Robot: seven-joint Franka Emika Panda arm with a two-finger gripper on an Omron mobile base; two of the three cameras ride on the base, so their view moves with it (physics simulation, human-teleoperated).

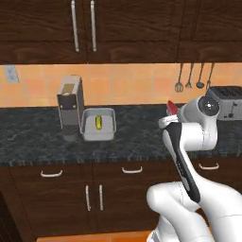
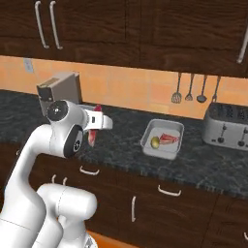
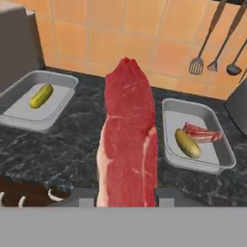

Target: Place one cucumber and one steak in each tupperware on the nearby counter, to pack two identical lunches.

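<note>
My gripper (image 3: 126, 195) is shut on a long red steak (image 3: 128, 144) that stands up through the middle of the hand view, held above the dark speckled counter (image 3: 72, 144). It shows as a red tip (image 1: 172, 108) beside the wrist and hangs at the hand (image 2: 92, 137). The left tupperware (image 3: 29, 124) holds one yellow-green cucumber (image 3: 41, 95). The right tupperware (image 3: 198, 164) holds a cucumber (image 3: 187, 143) and a second steak (image 3: 202, 132). The gripper hangs between the two trays, nearer the counter's front edge.
A grey coffee machine (image 1: 70, 106) stands just left of the left tupperware (image 1: 88, 124). A silver toaster (image 2: 227, 126) sits right of the right tupperware (image 2: 147, 138). Utensils (image 3: 212, 43) hang on the orange tiled wall. Dark drawers run below the counter.
</note>
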